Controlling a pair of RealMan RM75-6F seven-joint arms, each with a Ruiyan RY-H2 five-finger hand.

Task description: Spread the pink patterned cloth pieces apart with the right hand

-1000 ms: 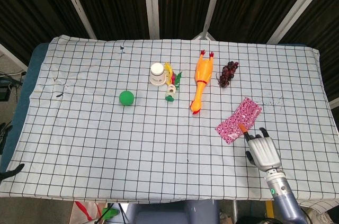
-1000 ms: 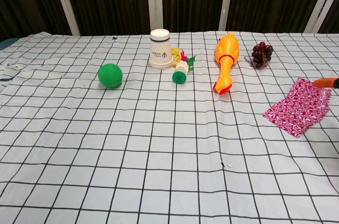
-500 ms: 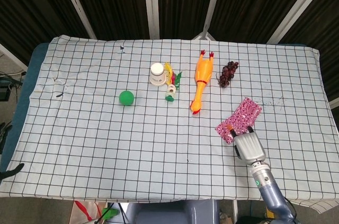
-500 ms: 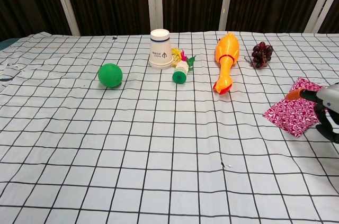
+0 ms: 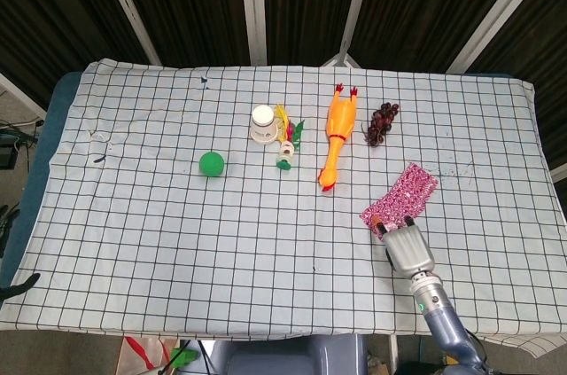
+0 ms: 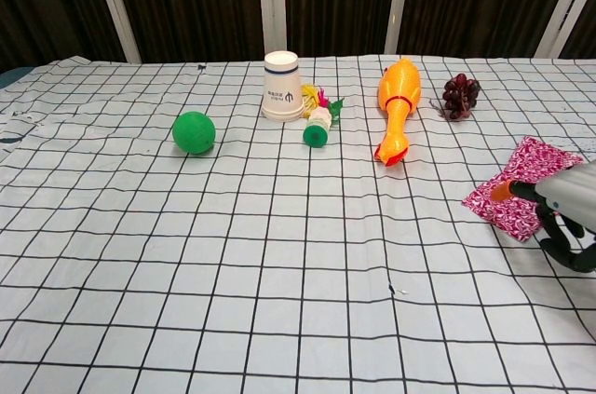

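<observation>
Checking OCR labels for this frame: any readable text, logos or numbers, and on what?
White paper cup: a small dark blue mark with a line of print to the left of it on its side, too small and blurred to read in the chest view; not visible in the head view.
Small green-capped bottle: no legible label.
Pink patterned cloth, right hand, rubber chicken: no text seen.
Nothing else carries readable text.

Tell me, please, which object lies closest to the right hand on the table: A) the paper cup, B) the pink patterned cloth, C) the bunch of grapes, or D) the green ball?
B: the right hand sits at the near end of the pink patterned cloth, with its fingertips reaching that edge, while the other three objects lie well away from it.
</observation>
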